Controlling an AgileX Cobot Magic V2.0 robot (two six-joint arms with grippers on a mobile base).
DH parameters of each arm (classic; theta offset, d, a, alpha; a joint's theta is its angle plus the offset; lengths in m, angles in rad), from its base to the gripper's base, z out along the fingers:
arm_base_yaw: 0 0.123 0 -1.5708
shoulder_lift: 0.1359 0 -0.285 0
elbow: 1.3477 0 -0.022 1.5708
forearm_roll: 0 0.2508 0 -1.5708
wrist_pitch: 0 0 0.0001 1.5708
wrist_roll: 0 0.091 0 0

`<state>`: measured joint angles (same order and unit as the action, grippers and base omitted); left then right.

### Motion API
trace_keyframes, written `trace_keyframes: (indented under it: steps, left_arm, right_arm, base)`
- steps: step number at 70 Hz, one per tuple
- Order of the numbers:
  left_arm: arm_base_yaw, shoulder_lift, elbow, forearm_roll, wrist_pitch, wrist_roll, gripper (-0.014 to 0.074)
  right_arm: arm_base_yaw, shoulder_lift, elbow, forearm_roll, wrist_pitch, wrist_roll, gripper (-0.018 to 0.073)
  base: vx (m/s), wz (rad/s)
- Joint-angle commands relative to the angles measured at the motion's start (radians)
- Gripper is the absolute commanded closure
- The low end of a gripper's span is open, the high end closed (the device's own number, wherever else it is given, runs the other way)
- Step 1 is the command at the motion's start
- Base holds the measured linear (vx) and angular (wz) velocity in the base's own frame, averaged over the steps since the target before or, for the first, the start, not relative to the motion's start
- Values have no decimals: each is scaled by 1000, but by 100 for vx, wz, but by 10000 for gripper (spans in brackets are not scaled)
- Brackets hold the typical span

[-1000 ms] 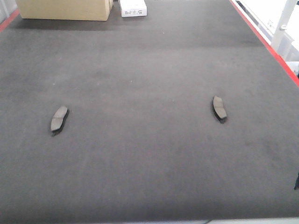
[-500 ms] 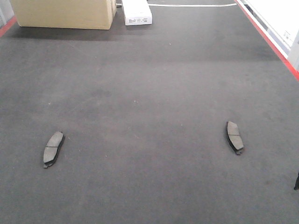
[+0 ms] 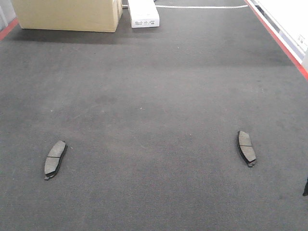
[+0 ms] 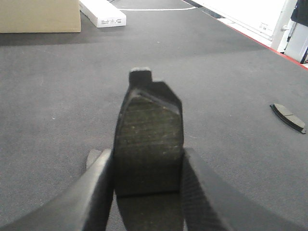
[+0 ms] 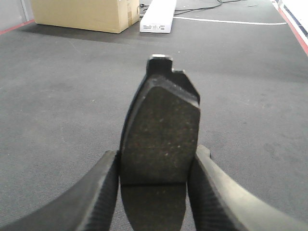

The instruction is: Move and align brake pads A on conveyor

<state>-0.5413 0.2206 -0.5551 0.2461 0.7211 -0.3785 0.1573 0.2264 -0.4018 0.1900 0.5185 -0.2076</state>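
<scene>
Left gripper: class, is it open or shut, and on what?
Shut. In the left wrist view the left gripper clamps a brake pad between both fingers, the pad sticking forward above the conveyor.

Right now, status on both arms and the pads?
Left end effector shut on a dark grey curved brake pad; right likewise. Two pads lie apart on charcoal belt. Nothing blocking.

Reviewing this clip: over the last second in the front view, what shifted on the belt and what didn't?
Both lying brake pads, the left one and the right one, slid down the picture and slightly outward, as did the cardboard box and white box; their spacing held, so either the camera or the conveyor moved. Neither pad was picked up.
</scene>
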Motion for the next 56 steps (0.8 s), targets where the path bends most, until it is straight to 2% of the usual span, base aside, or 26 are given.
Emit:
trace_keyframes:
  steps: [1,34,48,56]
  left_arm:
    - [0,15,-30,9,-96,-4,602]
    - [0,16,-30,10,-101,-4,602]
    - [0,16,-30,6,-62,-4,602]
    - [0,17,-30,-3,-60,-31,602]
  right_arm:
    - [-3,10,-29,3,-98,-10,561]
    - [-3,10,-29,3,-98,-10,561]
    - [-3,10,-29,3,-98,-10,561]
    - [-3,10,-29,3,-98,-10,561]
  base:
    - [0,0]
    - [0,0]
    - [0,0]
    - [0,0]
